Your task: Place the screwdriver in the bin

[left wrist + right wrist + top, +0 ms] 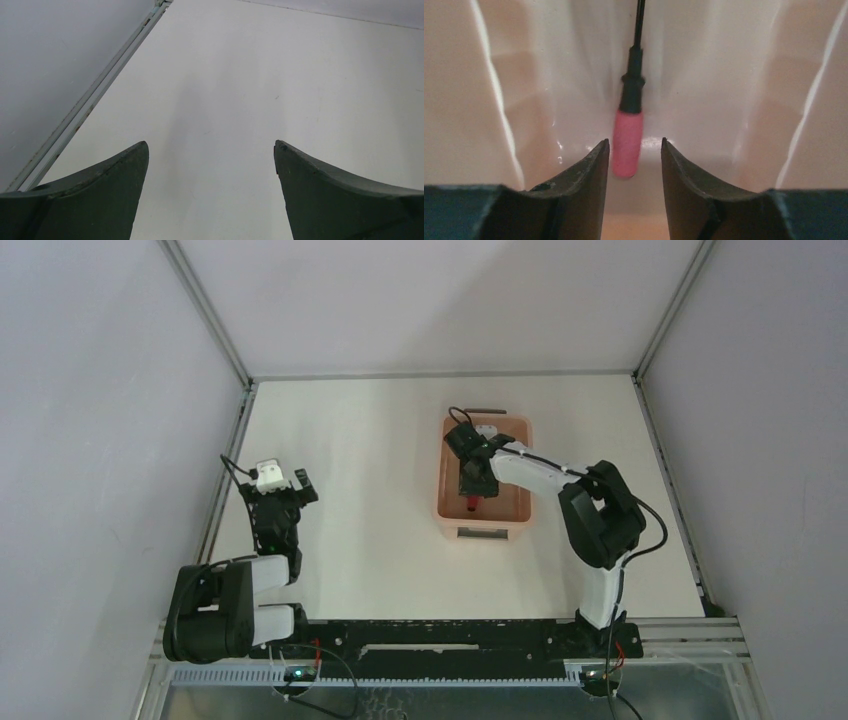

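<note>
Screwdriver [627,145] lies in the bin [484,100], its red handle between our right fingers [583,195], which are a little apart. Our left fingers [95,200] are wide apart over the desk [250,75].

The bin [483,531] is set on the worktop [370,460], right of centre and toward the far side. The screwdriver [628,142] is laid inside the bin, in its nearer half and along its length. The right tool [634,142] is lowered into the bin, with the screwdriver's handle end placed between its parted fingers and the shaft pointed away from it. The left tool [211,145] is held above the worktop's left side, close to the left edge and well apart from the bin.
</note>
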Controlling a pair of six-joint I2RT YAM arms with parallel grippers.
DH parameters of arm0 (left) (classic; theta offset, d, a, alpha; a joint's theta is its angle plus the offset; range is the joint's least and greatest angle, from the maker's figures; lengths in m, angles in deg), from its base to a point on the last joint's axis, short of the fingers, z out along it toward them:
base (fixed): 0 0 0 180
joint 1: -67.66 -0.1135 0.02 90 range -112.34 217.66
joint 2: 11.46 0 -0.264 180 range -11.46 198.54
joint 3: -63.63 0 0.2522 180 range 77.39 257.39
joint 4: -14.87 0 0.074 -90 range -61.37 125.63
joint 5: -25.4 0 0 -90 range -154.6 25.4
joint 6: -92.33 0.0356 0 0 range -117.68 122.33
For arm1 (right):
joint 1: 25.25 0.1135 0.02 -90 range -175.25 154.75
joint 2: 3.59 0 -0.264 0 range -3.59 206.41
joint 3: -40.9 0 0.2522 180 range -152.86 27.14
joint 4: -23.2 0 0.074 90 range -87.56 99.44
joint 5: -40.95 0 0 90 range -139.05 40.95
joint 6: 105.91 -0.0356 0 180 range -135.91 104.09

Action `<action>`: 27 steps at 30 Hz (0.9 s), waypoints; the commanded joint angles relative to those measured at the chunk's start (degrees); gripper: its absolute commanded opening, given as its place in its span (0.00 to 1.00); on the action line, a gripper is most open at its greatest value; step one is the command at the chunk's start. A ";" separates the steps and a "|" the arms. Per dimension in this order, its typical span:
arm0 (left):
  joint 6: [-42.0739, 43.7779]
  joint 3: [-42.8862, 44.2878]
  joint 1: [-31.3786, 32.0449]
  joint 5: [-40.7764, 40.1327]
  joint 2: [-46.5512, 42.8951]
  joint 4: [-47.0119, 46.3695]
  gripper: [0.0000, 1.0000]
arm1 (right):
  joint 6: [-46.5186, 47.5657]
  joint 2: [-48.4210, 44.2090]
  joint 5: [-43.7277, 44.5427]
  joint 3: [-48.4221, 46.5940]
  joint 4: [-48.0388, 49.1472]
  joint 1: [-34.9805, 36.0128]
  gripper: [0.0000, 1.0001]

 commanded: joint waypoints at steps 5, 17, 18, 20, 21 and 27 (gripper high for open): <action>1.05 2.00 0.15 -0.55 -0.20 -1.62 1.00 | 0.04 -4.61 2.58 0.21 3.01 -0.21 0.63; 1.05 2.01 0.16 -0.54 -0.20 -1.62 1.00 | 13.48 -27.45 9.33 1.37 -0.54 -6.73 1.00; 1.05 1.97 0.16 -0.55 -0.20 -1.62 1.00 | 14.98 -28.68 9.81 2.23 -0.73 -8.78 1.00; 1.05 1.97 0.18 -0.53 -0.20 -1.62 1.00 | 17.36 -31.27 8.22 4.33 -0.56 -14.49 1.00; 1.05 1.97 0.15 -0.57 -0.20 -1.62 1.00 | 18.51 -32.73 5.58 5.47 0.14 -18.15 1.00; 1.05 1.93 0.15 -0.56 -0.20 -1.62 1.00 | 23.29 -39.33 -6.36 10.73 4.20 -37.69 1.00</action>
